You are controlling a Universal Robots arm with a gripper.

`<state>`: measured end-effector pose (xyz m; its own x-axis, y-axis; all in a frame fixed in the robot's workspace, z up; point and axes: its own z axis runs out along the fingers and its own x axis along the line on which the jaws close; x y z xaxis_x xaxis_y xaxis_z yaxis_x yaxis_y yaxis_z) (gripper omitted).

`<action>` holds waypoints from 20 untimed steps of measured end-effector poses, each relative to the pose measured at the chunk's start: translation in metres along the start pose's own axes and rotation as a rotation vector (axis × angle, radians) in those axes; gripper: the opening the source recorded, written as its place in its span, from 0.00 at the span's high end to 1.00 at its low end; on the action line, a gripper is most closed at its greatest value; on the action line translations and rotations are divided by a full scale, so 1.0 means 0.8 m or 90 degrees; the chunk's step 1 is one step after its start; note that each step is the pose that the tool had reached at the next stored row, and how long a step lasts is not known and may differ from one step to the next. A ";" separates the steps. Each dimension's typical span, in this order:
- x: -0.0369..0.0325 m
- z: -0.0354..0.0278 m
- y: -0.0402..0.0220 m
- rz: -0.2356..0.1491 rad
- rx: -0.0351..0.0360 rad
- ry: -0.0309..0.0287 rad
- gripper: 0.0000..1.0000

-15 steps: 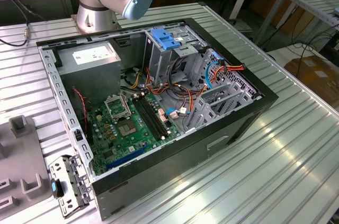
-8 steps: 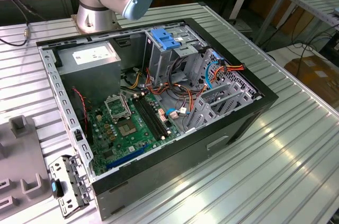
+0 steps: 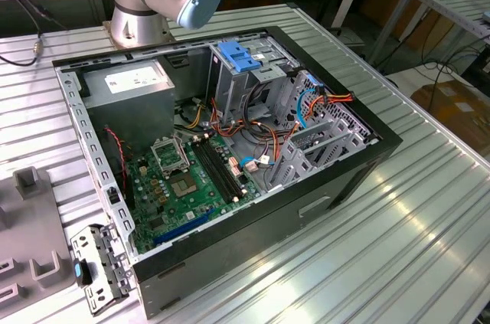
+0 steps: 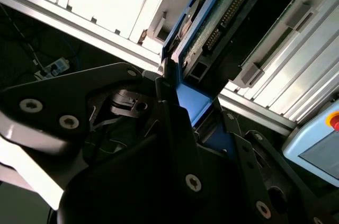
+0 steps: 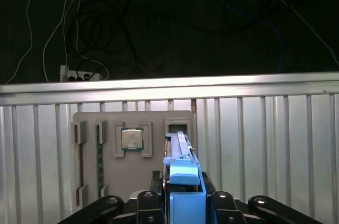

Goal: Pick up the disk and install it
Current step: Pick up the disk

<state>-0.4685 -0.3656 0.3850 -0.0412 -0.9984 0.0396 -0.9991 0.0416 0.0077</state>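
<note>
Right, your work surface is a ribbed aluminium tabletop (image 3: 429, 209) with wooden benches behind it. In the first wrist view a dark floor strewn with cables (image 5: 106, 33) lies past its edge.

The exterior view gives you the open computer case (image 3: 230, 140) in the middle of the tabletop, with the arm's base (image 3: 142, 18) behind it. A grey perforated bracket (image 3: 98, 266) lies just beside the case's near corner, and a pale-blue plate (image 3: 241, 56) sits atop the drive cage.

The first wrist view adds a grey parts tray (image 5: 132, 181) near the tabletop's edge, carrying a processor chip (image 5: 132, 139) and a memory stick (image 5: 99, 155).

In both wrist views the gripper (image 5: 184, 205) has its fingers (image 5: 220, 203) closed on the disk (image 5: 179, 152), clamping its blue carrier. You see the disk held edge-on in the air above the tray. The second wrist view shows you its circuit-board face and connector pins, plus a pale-blue control box (image 4: 318, 144) with a red button.
</note>
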 end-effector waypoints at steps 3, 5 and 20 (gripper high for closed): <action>0.0001 -0.0028 0.0000 0.000 0.0000 0.0000 0.63; 0.0002 -0.0047 0.0000 0.000 -0.0001 0.0000 0.63; 0.0006 -0.0147 0.0001 0.000 -0.0005 0.0000 0.63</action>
<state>-0.4685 -0.3656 0.3968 -0.0412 -0.9984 0.0397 -0.9991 0.0416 0.0084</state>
